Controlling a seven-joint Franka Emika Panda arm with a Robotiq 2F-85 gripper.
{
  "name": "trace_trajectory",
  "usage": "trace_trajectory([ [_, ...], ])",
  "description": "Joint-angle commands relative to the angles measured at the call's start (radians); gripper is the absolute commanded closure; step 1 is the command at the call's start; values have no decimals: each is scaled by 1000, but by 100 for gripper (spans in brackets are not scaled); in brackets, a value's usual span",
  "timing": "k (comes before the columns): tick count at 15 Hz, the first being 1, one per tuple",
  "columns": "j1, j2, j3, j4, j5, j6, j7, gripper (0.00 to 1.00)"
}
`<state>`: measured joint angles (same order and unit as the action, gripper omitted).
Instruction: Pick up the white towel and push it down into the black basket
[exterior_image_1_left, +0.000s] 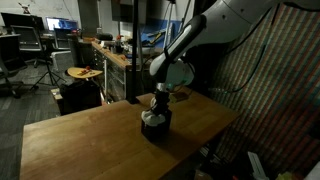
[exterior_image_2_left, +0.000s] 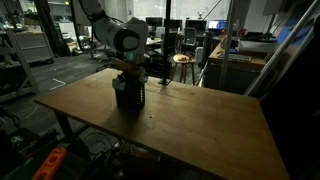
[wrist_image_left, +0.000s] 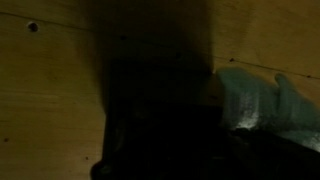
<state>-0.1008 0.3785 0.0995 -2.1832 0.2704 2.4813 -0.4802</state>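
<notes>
The metal gripper (exterior_image_1_left: 160, 101) hangs over the small black basket (exterior_image_1_left: 156, 127) on the wooden table (exterior_image_1_left: 90, 135). The crumpled white towel (wrist_image_left: 256, 100) seems to lie inside. It is too dark to tell whether the gripper grasps anything.

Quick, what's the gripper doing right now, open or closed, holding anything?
Gripper: cannot be told; it is down at the basket by the towel, jaws too dark to see.

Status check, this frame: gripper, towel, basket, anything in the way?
Gripper right over black basket, fingers too dark to read. White towel showing at basket rim, wrist view. No obstacle seen beside it on the table.
</notes>
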Motion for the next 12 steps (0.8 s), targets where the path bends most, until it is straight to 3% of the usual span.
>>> trace_trajectory([
  [1, 5, 11, 7, 4, -29, -11, 33, 97],
  [12, -20, -71, -21, -27, -31, -1, 56, 97],
])
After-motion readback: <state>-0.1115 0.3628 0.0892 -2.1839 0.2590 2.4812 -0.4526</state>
